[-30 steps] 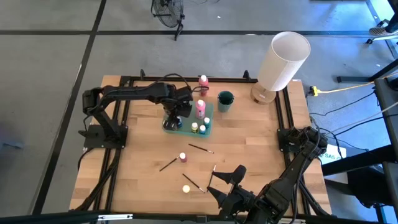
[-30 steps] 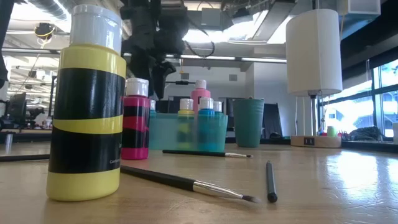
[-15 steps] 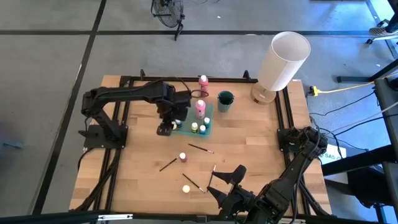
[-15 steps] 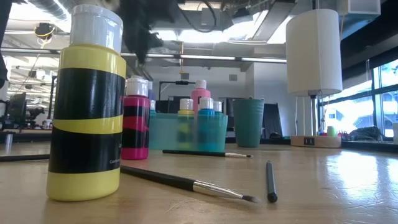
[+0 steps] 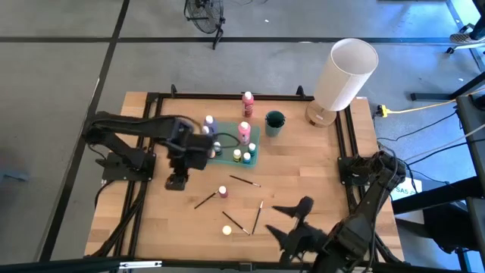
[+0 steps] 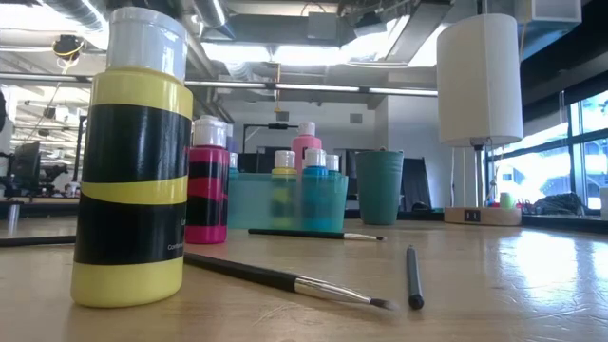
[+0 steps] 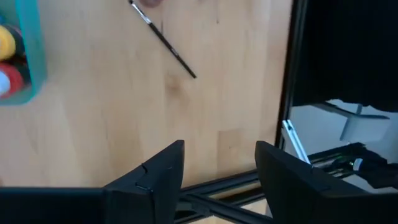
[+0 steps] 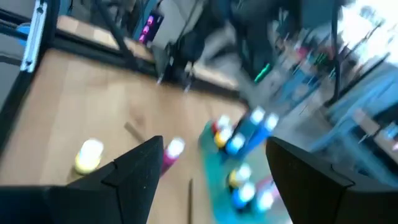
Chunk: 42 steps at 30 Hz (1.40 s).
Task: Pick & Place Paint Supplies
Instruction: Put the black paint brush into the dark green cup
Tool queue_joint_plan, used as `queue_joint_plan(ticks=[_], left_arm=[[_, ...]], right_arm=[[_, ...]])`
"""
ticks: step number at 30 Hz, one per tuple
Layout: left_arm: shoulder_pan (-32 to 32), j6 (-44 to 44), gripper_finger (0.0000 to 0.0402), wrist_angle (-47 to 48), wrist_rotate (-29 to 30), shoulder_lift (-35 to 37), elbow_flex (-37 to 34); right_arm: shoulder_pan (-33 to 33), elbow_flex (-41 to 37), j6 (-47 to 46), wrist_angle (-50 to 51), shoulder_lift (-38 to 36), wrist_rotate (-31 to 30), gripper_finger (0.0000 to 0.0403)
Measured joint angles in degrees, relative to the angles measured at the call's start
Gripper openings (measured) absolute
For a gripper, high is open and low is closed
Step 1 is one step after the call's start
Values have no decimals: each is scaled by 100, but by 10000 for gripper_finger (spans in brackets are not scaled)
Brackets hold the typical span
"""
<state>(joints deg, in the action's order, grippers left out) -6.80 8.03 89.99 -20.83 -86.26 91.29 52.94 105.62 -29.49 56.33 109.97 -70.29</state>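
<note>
High view: the left arm has swung away from the teal tray [image 5: 227,158] and now hangs its left gripper [image 5: 176,181] over bare table [image 5: 318,174] beside it, fingers [image 7: 163,171] apart and holding nothing (a purple bottle [image 5: 210,121] now stands by the tray's far corner). The right gripper [image 5: 298,224], fingers spread wide and empty, is still near the front edge. Loose work remains: a pink bottle [image 5: 223,192], a yellow bottle [image 5: 226,230] and brushes [image 5: 244,180] lie apart mid-table.

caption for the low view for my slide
Yellow paint bottle up close, brushes on the table, teal tray of bottles behind.
</note>
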Motion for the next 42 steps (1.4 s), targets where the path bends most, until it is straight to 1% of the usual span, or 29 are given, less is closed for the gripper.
queue_joint_plan(ticks=[2, 5, 8, 10, 15, 19, 21, 23, 26, 29, 32, 34, 37, 39, 42], left_arm=[[-277, 298, 190, 12, 210, 275, 0], [-694, 845, 186, 6, 765, 648, 0], [-1156, 1413, 183, 9, 1534, 1056, 0], [-1513, 1789, 182, 8, 2179, 1293, 0], [-2638, 2403, 177, 9, 3846, 1868, -2], [-3625, 2821, 173, 5, 4854, 2213, -4], [-4019, 3003, 173, 6, 5341, 2313, -4], [-4304, 3114, 173, 5, 5677, 2349, -4], [-4572, 3103, 172, 3, 5880, 2354, -4], [-4728, 3087, 170, 3, 5928, 2337, -7], [-4843, 3084, 169, 0, 5941, 2333, -7], [-4924, 3083, 169, 0, 6026, 2335, -7], [-5087, 3075, 169, -22, 6208, 2358, -107], [-5217, 3097, 169, -19, 6214, 2436, -359], [-5379, 3182, 168, -15, 6181, 2675, -919]], right_arm=[[21, 0, -1010, 855, -83, 333, 289], [25, -2, -2390, 1952, -85, 774, 289], [-8, -2, -3238, 2484, -56, 1014, 289], [-42, -21, -3430, 2508, -36, 1051, 289], [-78, -24, -3320, 2426, -36, 1062, 289], [-82, -24, -3161, 2294, -36, 1094, 289], [-80, -24, -3146, 2103, -36, 1101, 289], [-82, -24, -3027, 1898, -36, 1144, 289], [-87, -24, -2852, 1670, -36, 1306, 289], [-143, -26, -2749, 1499, -36, 1712, 289], [-290, -26, -2918, 1476, -36, 2128, 289], [-466, -26, -3123, 1474, -36, 2620, 288], [-798, -26, -3296, 1447, -36, 3593, 285], [-1004, -28, -3287, 1403, -36, 4174, 283], [-1233, -28, -3149, 1352, -36, 4640, 282]])
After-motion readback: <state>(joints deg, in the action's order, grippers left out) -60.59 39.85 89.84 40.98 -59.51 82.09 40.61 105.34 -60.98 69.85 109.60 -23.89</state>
